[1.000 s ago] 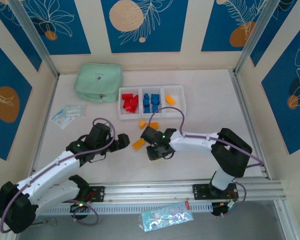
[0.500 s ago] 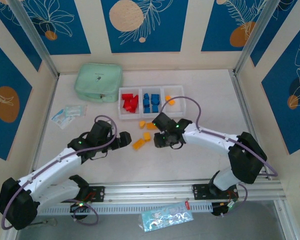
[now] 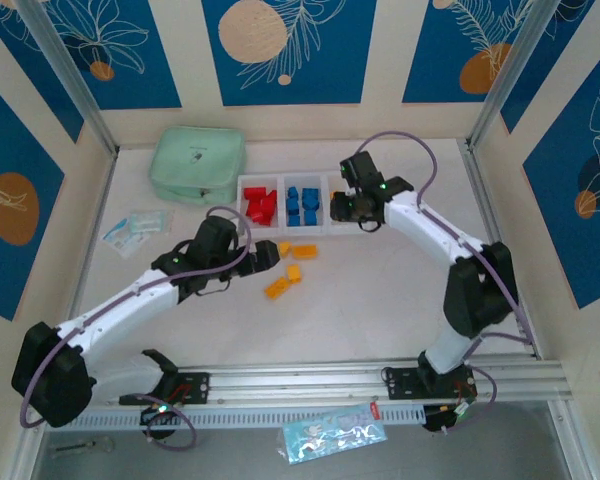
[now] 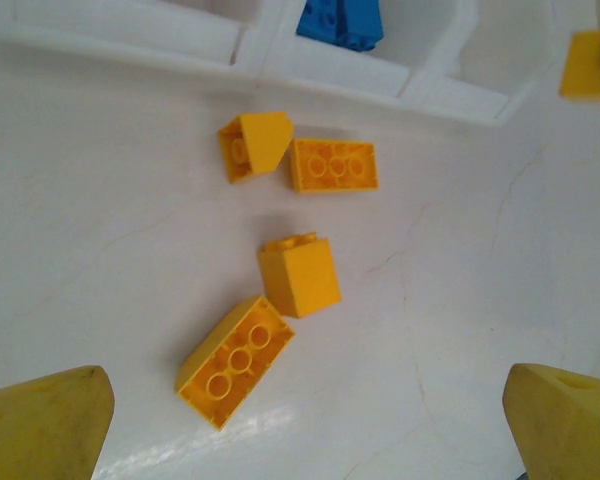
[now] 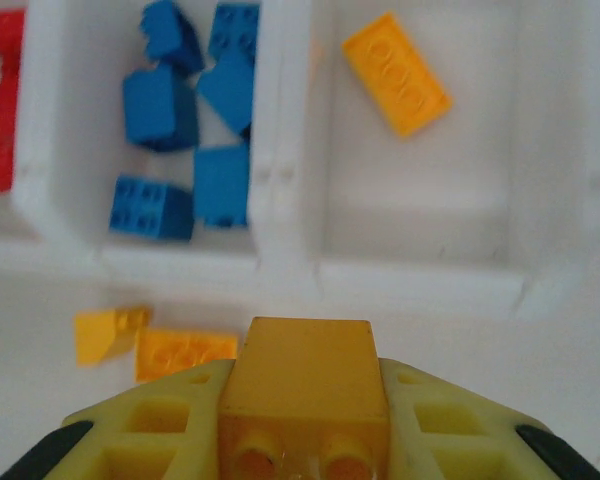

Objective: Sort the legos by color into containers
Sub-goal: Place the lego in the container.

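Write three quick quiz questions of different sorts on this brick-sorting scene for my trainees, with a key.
1. True or false: the right gripper holds a blue brick.
2. How many yellow bricks lie loose on the table in front of the bins? A two, B four, C seven.
3. Fill the gap: the left gripper hangs over those bricks with its jaws ____.

Key: 1 false, it grips a yellow brick; 2 B; 3 open.
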Robot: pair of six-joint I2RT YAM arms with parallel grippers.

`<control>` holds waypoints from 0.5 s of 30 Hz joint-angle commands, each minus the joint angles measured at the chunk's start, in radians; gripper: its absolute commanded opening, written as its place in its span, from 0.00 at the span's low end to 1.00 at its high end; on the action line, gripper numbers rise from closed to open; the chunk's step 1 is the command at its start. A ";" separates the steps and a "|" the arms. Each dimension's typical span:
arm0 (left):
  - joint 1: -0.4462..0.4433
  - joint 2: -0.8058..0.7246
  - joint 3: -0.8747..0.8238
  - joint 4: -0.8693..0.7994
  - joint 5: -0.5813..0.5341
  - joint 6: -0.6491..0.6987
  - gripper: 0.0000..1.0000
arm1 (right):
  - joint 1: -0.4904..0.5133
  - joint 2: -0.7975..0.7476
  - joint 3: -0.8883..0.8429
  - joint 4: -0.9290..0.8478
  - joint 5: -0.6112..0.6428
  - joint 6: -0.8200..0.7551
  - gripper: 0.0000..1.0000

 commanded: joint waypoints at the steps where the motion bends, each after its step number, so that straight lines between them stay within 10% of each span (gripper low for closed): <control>1: -0.006 0.034 0.057 0.043 0.015 0.029 0.99 | -0.039 0.115 0.103 0.002 0.008 -0.059 0.27; 15: -0.004 0.110 0.137 0.037 -0.021 0.068 0.99 | -0.136 0.462 0.475 -0.072 0.060 -0.126 0.45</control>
